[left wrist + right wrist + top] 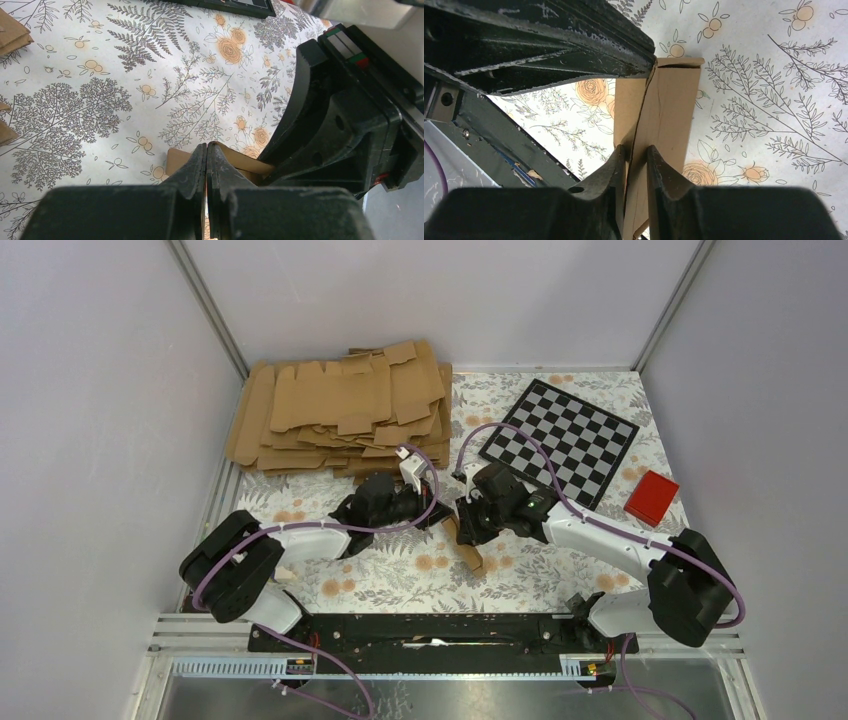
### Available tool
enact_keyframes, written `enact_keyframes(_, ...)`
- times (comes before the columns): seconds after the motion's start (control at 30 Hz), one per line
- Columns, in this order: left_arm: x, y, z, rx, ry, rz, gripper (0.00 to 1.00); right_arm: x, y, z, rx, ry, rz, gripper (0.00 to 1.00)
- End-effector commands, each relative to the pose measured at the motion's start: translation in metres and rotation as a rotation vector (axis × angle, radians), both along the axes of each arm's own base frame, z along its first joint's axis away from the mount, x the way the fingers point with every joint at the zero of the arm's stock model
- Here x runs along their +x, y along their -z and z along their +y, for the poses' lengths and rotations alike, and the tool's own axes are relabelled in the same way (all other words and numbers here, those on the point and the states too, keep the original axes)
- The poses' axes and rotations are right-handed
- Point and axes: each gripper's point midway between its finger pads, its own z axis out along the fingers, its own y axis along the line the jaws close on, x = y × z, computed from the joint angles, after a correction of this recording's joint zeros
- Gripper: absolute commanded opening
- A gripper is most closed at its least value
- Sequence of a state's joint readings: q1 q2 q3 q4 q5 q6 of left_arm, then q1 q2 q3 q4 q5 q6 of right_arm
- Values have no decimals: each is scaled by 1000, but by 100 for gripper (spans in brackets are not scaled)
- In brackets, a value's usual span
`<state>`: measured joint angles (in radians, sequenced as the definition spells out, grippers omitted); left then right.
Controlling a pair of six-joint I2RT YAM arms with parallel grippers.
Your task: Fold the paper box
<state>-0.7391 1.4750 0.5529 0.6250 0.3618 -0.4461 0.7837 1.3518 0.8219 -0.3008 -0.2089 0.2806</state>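
Paper box [671, 110]: held up centre-near above floral surface [100, 115]. Right gripper [634, 152]: narrow, pinching a box panel. Left gripper [206, 148]: fully closed, tips touching the box.

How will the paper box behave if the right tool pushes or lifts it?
Probably light: the paper box looks like thin kraft card, fitting in the narrow gap of the right tool. It likely flexes along its crease, which shows as a dark line down the panel. Pushed, it would probably slide, not roll, given its flat faces.
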Motion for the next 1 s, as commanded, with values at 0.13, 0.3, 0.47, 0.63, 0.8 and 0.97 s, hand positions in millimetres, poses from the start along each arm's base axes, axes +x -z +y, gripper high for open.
enact_keyframes(0.13, 6, -36, -6, -90, 5, -112, 0, 6, 12, -16, -106, 42, -18, 13)
enact_keyframes(0.3, 8, -31, -6, -74, -1, -100, 2, 8, 11, -17, -114, 47, -23, 11)
enact_keyframes(0.47, 11, -25, -4, -47, -17, -96, 11, 8, 13, -17, -115, 42, -19, 10)
enact_keyframes(0.63, 10, -16, -8, -28, -2, -78, 14, 8, 16, -16, -122, 37, -8, 10)
enact_keyframes(0.8, 10, -4, -11, -5, 11, -55, 42, 10, 14, -16, -103, 43, -6, 9)
enact_keyframes(0.97, 11, 4, -12, 11, 8, -35, 53, 8, 14, -13, -8, 45, 26, 8)
